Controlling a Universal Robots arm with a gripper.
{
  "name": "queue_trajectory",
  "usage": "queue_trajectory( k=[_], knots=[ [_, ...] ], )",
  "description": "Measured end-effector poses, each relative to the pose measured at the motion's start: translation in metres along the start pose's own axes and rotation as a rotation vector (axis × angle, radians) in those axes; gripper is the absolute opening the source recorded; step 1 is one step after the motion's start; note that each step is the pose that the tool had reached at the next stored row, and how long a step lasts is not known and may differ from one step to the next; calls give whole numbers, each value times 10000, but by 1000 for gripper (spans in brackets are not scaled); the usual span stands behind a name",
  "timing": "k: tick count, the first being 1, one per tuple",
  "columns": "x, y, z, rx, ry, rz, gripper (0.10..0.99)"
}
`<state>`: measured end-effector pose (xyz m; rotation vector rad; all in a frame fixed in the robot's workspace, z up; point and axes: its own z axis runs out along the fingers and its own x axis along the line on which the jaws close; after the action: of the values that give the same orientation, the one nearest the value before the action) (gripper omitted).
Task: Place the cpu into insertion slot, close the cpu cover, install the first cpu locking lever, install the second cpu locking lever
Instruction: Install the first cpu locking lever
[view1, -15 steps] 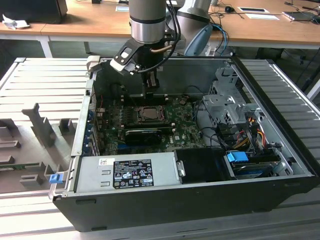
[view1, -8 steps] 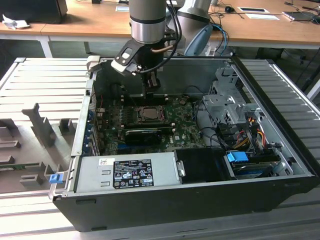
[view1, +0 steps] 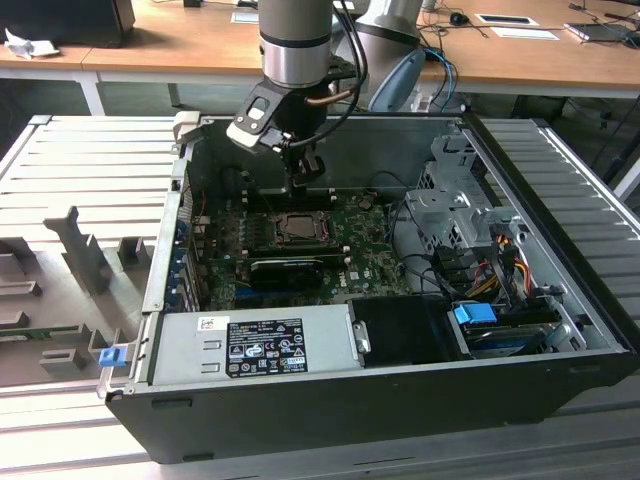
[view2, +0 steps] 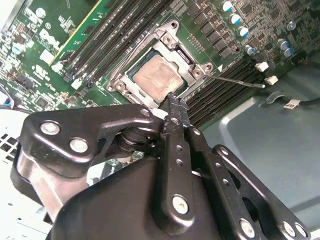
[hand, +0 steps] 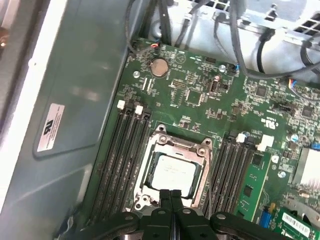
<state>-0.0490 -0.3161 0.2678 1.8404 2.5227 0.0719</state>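
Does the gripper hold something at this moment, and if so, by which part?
Nothing is held. The gripper is shut with nothing between its fingers, near the edge of the cpu cover.

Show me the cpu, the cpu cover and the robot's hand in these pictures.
cpu (hand: 172, 175), first wrist view, middle of its pale top face.
cpu cover (hand: 201, 175), first wrist view, silvery side bar of the frame beside the cpu.
hand (hand: 171, 192), first wrist view, between its fingertips.
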Motion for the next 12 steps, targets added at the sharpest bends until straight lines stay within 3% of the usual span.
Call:
queue_trajectory(
  k=[12],
  knots=[
    [0,0,0,16,57,-1209,106]
  ],
)
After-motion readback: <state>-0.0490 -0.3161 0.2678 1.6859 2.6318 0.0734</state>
